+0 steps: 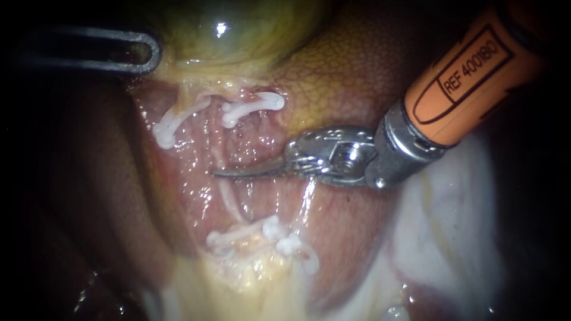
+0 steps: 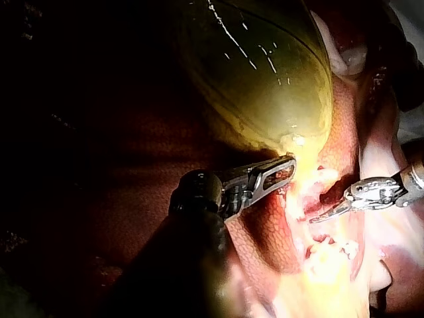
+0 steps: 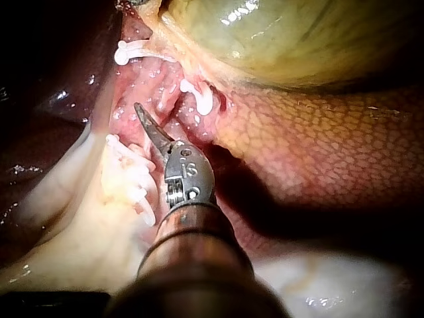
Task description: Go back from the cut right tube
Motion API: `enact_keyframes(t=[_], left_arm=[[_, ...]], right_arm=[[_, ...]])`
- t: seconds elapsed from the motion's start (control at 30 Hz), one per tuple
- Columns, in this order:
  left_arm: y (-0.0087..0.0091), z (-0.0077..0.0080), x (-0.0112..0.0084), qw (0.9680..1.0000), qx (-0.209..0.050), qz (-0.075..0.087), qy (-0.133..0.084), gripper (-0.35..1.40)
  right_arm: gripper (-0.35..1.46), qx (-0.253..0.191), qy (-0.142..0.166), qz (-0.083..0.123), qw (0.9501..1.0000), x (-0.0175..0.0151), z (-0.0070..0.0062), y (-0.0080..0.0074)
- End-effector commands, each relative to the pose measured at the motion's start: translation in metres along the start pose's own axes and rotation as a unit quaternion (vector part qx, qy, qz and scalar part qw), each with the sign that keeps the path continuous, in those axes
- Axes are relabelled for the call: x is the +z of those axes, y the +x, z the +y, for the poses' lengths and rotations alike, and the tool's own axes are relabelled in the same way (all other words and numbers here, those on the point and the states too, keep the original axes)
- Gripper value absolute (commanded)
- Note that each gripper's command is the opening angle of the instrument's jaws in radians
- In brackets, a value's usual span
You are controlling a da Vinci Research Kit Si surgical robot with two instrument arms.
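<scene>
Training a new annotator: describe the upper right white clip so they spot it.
Start at the yellow-green gallbladder. Under it, the upper right clip lies above the right instrument's blades. Unlike the other upper clip, it borders the mottled liver.

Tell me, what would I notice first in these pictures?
In the endoscope view, the right instrument stands out. Its orange shaft comes in from the upper right, and its thin, pointed jaws are shut over pink tissue. White clips lie above and below the jaws, and the shiny green-yellow gallbladder bulges at the top.
</scene>
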Motion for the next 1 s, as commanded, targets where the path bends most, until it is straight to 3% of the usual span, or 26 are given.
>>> enact_keyframes(t=[0.03,0.17,0.2,0.23,0.27,0.33,0.63,0.8,0.9,1.0], left_arm=[[0.0000,0.0000,0.0000,1.0000,0.000,0.000,0.000,-0.35],[0.0001,0.0000,0.0000,1.0000,0.000,0.000,0.000,-0.35],[0.0001,0.0000,0.0000,1.0000,0.000,0.000,0.000,-0.35],[0.0001,0.0000,0.0000,1.0000,0.000,0.000,0.000,-0.35],[0.0001,0.0000,0.0000,1.0000,0.000,0.000,0.000,-0.35],[0.0001,0.0000,0.0000,1.0000,0.000,0.000,0.000,-0.35],[0.0001,0.0001,-0.0001,1.0000,0.000,0.000,0.000,-0.35],[0.0001,0.0001,-0.0001,1.0000,0.000,0.000,0.000,-0.35],[0.0001,0.0001,-0.0001,1.0000,0.000,0.000,0.000,-0.35],[0.0001,0.0001,-0.0001,1.0000,0.000,0.000,0.000,-0.35]], right_arm=[[-0.35,-0.001,0.001,0.001,1.0000,0.0000,-0.0001,0.0000],[-0.35,0.007,0.005,0.014,0.9999,-0.0001,-0.0001,0.0000],[0.26,0.006,0.008,0.022,0.9997,-0.0001,-0.0001,0.0000],[0.59,0.005,0.010,0.031,0.9995,-0.0001,-0.0001,0.0000],[0.83,0.005,0.012,0.037,0.9992,0.0000,-0.0001,0.0001],[1.13,0.004,0.012,0.054,0.9985,0.0000,-0.0001,0.0001],[1.26,0.005,-0.013,0.065,0.9978,-0.0004,-0.0010,-0.0002],[1.32,-0.060,-0.078,0.074,0.9924,-0.0020,-0.0025,-0.0011],[1.35,-0.100,-0.119,0.049,0.9866,-0.0032,-0.0035,-0.0015],[1.35,-0.127,-0.149,0.002,0.9807,-0.0046,-0.0042,-0.0016]])
